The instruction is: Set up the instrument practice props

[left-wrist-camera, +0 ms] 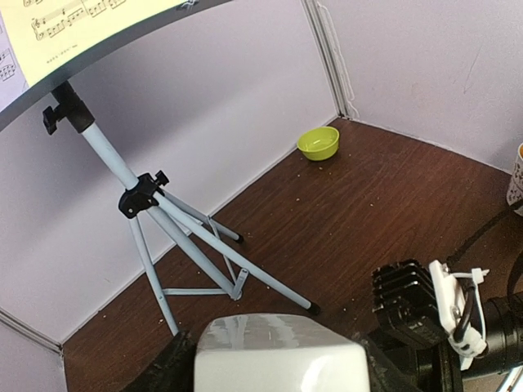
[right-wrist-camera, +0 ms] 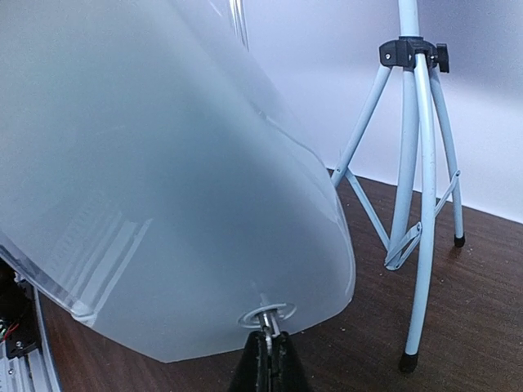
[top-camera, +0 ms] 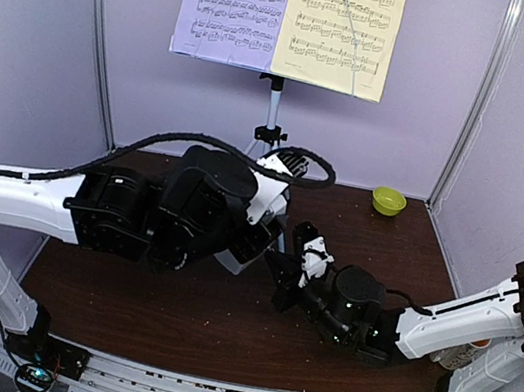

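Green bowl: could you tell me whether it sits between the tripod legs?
No, the green bowl sits well apart, to the right of the tripod.

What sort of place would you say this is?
Probably a robot test booth staged as a music practice corner: plain lilac walls, a brown table, and a tripod music stand holding sheet-music pages.
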Tool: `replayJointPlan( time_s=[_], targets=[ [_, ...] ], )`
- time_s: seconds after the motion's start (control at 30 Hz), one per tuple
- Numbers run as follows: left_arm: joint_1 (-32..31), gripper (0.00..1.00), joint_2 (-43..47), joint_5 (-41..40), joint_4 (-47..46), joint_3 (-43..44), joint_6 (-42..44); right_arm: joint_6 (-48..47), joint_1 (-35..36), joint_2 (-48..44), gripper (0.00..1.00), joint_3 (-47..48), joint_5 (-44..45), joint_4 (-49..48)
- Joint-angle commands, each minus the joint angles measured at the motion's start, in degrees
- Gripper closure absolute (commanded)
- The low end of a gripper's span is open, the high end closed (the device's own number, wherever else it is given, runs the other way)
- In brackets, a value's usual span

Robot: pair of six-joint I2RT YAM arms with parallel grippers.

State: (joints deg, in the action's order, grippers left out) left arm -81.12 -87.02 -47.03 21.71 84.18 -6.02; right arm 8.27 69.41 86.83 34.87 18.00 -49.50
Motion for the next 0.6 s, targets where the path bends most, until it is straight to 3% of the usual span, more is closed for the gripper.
replayJointPlan(
  time_s=[0.0,0.4,0.57],
  targets=[
    [-0.2,1.00,3.0,-0.4,-9.1,-3.4,2.9,5.6,-0.8,-3.5,1.00,0.5,-7.2,-1.3],
    [-0.3,1.00,7.3,1.7,-27.1,-17.3,8.1,33.1,-7.8,-3.2,1.00,-1.1,-22.5,-8.1],
    [-0.4,1.00,9.1,2.7,-33.4,-22.9,8.1,45.3,-9.1,-1.1,1.00,-2.2,-26.4,-15.5]
  ],
)
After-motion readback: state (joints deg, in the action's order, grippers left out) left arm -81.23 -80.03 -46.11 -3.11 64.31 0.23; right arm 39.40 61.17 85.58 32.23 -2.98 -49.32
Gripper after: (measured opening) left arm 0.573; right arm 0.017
